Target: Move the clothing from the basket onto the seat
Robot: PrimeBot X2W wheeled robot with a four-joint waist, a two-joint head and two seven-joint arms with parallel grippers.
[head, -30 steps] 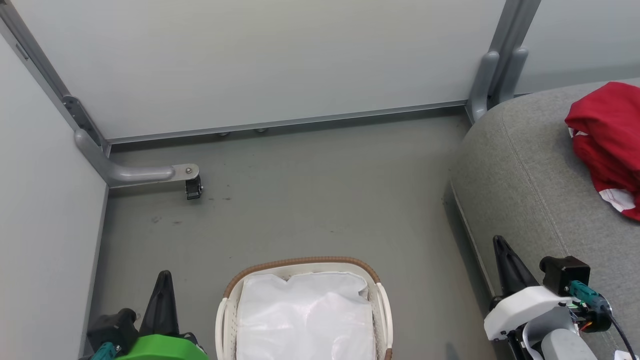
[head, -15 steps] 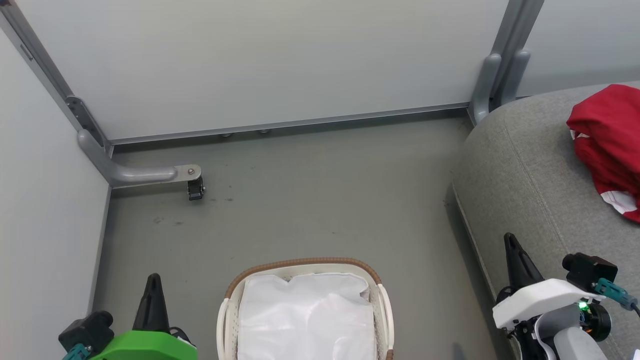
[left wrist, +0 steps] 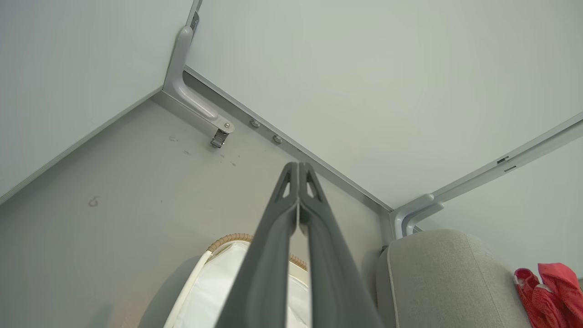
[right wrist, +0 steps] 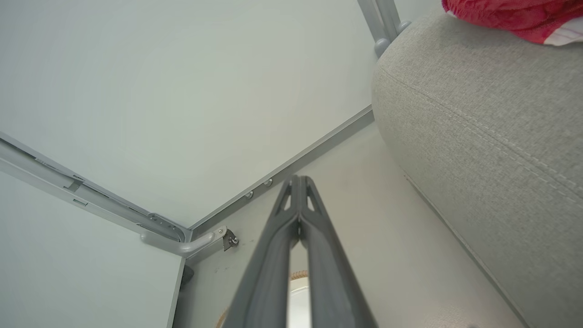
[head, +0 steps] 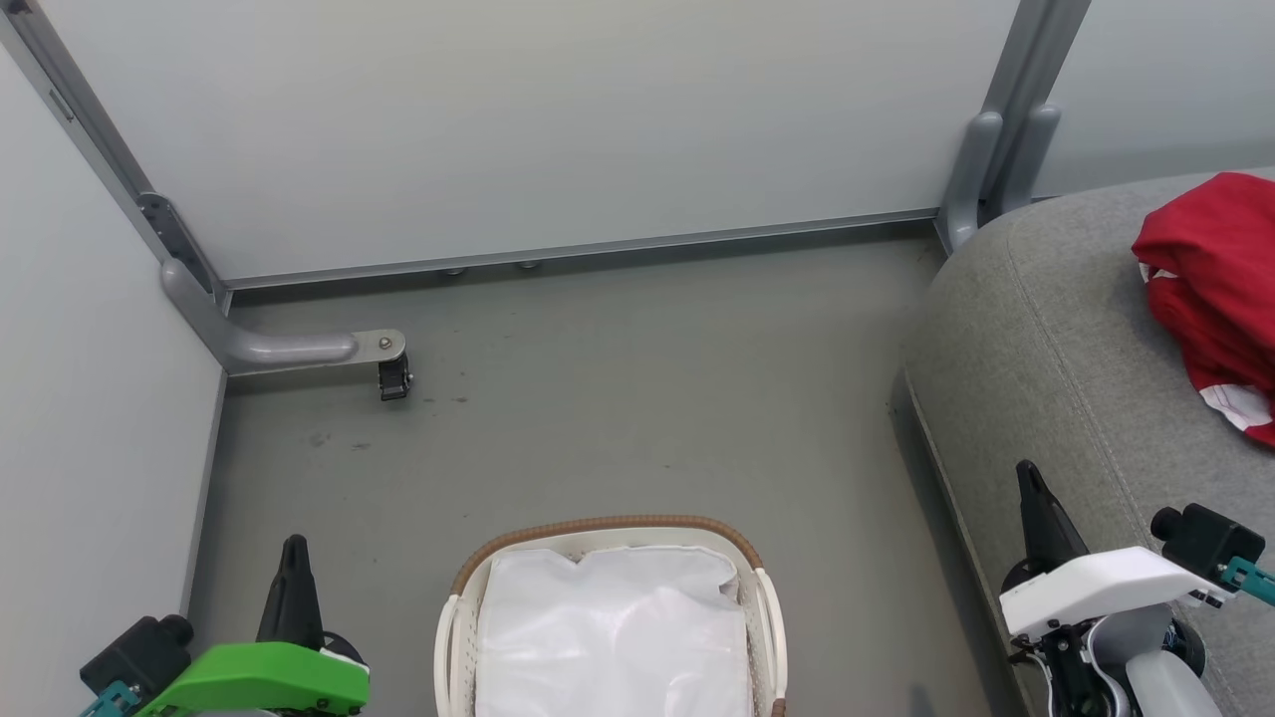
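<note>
One basket (head: 610,525) sits on the grey floor (head: 618,398) between the two arms, white plastic with a brown woven-look rim. What's lying in it is a white crinkly liner sheet (head: 613,637) spread across the inside. The red clothing (head: 1210,279) with white trim is heaped up on the big grey seat (head: 1046,378) off to the robot's right, well apart from the basket. Can't tell if that heap is one piece or two. The left gripper (head: 294,548) hangs over the floor just left of the basket, fingers pressed together. The right gripper (head: 1026,476) is by the seat's edge, fingers also closed tight, well short of the clothing.
</note>
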